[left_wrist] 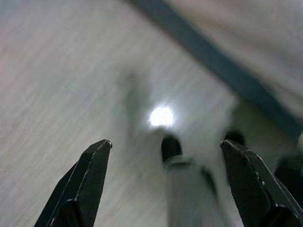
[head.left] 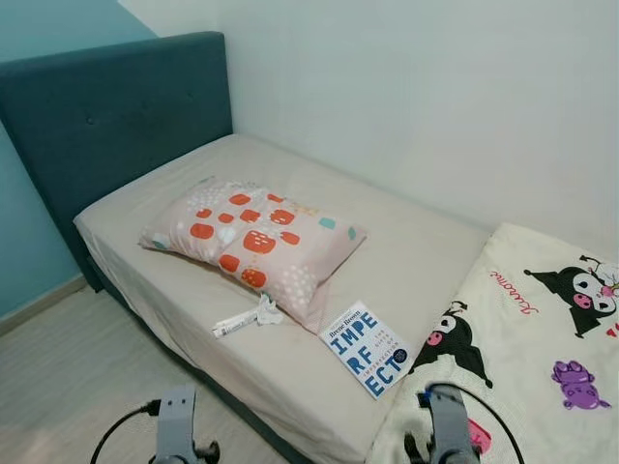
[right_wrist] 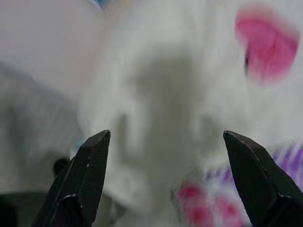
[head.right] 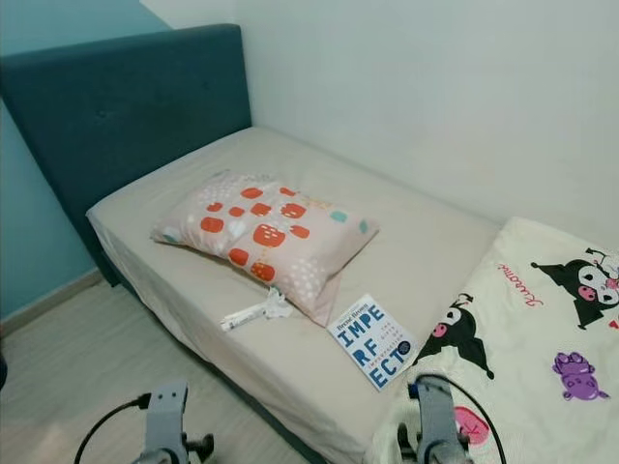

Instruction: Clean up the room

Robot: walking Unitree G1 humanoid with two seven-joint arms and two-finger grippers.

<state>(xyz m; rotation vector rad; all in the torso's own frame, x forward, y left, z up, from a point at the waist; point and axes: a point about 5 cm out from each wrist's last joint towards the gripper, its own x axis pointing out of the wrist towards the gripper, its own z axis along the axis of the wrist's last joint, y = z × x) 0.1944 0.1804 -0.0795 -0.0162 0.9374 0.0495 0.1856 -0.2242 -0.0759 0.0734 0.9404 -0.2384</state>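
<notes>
Both tools gape wide — left tool (left_wrist: 165, 156) over floor (left_wrist: 57, 85), right tool (right_wrist: 165, 156) over cartoon blanket (head.left: 542, 329); book (head.left: 367, 348) near pillow (head.left: 256, 242) on bed (head.left: 416, 251).

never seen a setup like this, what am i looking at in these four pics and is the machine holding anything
It is a walking humanoid robot tidying a bedroom. The two wide pictures come from cameras in its head, looking down at a bed. On the mattress lie a patterned pillow, a blue and white book, a small white tube and a cartoon-print blanket. The two close pictures come from cameras on its wrists. The left claw hangs open over the floor; the right claw hangs open over the blanket. Neither holds anything.
</notes>
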